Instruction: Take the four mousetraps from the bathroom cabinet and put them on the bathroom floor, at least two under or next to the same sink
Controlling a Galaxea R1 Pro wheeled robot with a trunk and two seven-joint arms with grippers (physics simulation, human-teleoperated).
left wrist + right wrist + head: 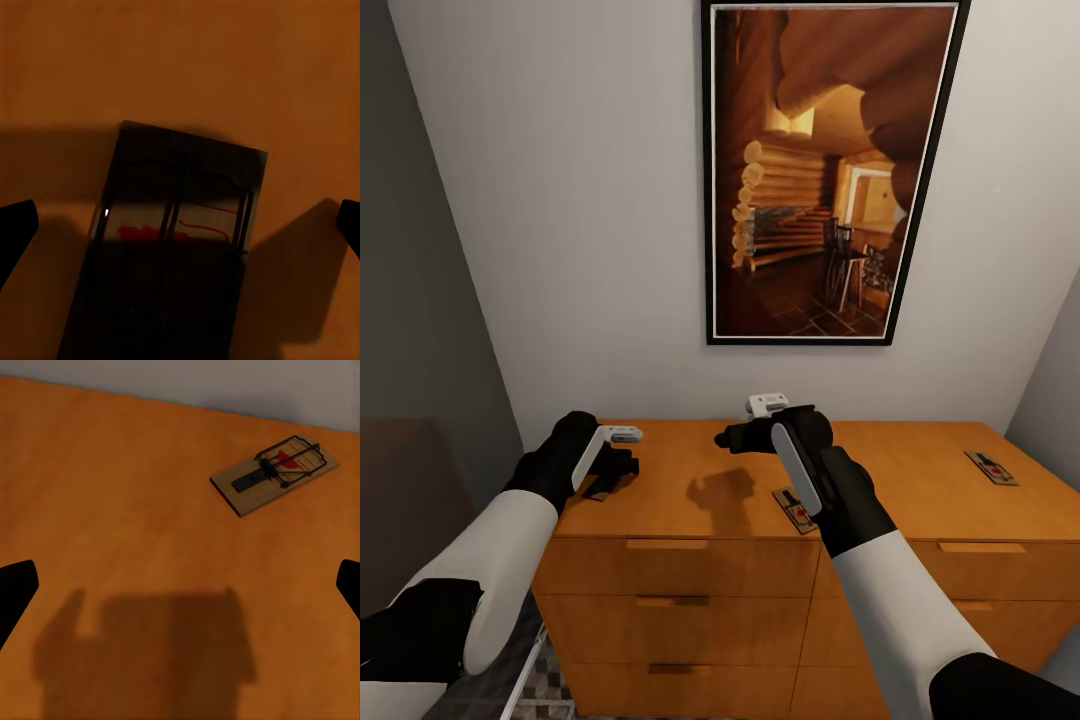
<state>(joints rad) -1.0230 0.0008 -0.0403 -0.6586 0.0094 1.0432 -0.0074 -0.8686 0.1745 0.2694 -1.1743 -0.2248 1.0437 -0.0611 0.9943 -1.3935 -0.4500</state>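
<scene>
Left tool (622, 466) hangs wide over one mousetrap (169, 247) at lower left, my right tool (732, 437) wide above the cabinet (690, 500) beneath a framed picture (830, 170).

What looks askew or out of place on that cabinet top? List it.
Nothing looks damaged or spilled. The mousetraps lie flat on the cabinet top at differing angles: one under the left gripper, seen in shadow, one by the right forearm, one near the right end. Both grippers hang open; the right gripper holds nothing.
</scene>
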